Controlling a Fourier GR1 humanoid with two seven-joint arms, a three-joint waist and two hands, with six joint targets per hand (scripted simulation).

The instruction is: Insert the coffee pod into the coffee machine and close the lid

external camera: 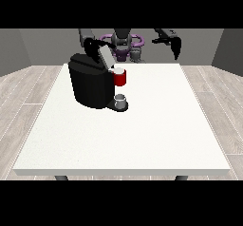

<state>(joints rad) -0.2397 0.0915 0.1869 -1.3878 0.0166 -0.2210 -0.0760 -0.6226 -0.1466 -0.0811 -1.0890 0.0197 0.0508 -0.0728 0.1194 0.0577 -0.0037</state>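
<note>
Front view, the only one. The coffee machine (91,83) stands on the white table (142,135), a squat black block with its lid (105,55) tilted up and open. The hand at the view's left (93,44) sits just behind and above that lid, near its top edge; whether its fingers touch or curl on the lid, I cannot tell. Below and in front of this hand, at the machine's head, a red part (120,79) shows with a pale top; the coffee pod itself I cannot pick out with certainty, though it may be what rests there. A small grey cup (121,100) stands on the machine's base, further below.

The hand at the view's right (176,47) hangs in the air well apart from the machine, fingers pointing down, relaxed, holding nothing.

Judgement: the lid looks like a stiff, light, hinged flap. Best pushed from its upper free edge, downward and forward. The machine looks heavy enough to stay put.
</note>
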